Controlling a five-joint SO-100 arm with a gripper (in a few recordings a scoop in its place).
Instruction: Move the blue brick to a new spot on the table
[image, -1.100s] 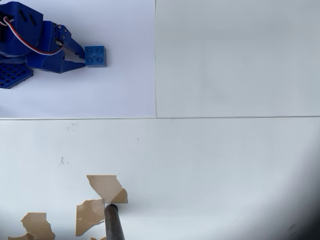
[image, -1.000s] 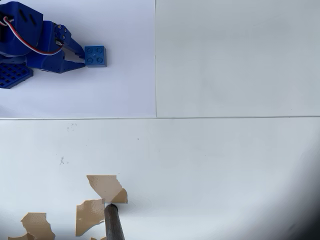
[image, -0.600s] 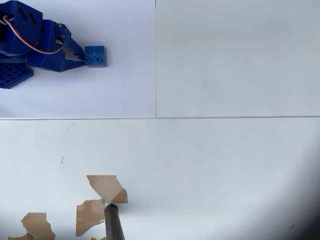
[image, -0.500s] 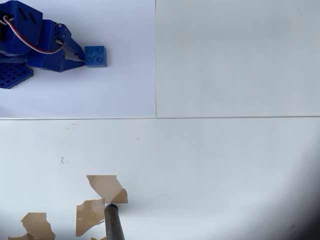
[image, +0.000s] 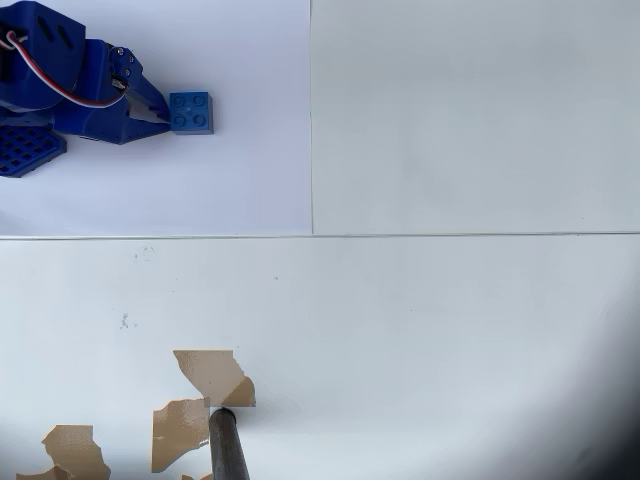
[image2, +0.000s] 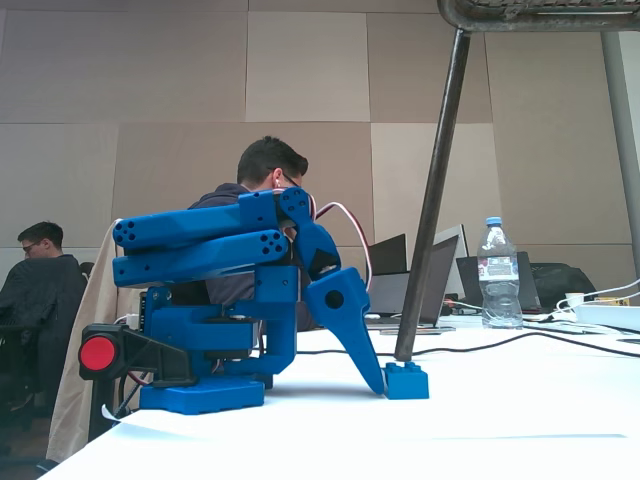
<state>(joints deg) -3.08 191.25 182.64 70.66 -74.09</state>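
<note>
The blue brick (image: 190, 112) sits flat on the table (image: 450, 330), studs up, on the paler sheet (image: 240, 180) in the far-left part of the overhead view. In the fixed view it rests at the foot of the arm, just right of the lowered fingertips. The gripper (image: 160, 112) reaches in from the left, its tips at the brick's left edge; the two fingers look to converge there, both on the lower part of that edge. They do not pinch the brick but at most touch it, since the gripper is shut with nothing between the tips.

The brick is probably light, rigid and smooth-sided, so it should not deform but may slip or twist out of a shallow corner grip. Its flat opposite side walls look like the soundest place to clamp, with the fingers straddling the body below the studs. Open white surface lies to the right and near, past the seam lines; torn brown patches (image: 212, 375) and a dark pole (image: 228, 448) occupy the near-left.
</note>
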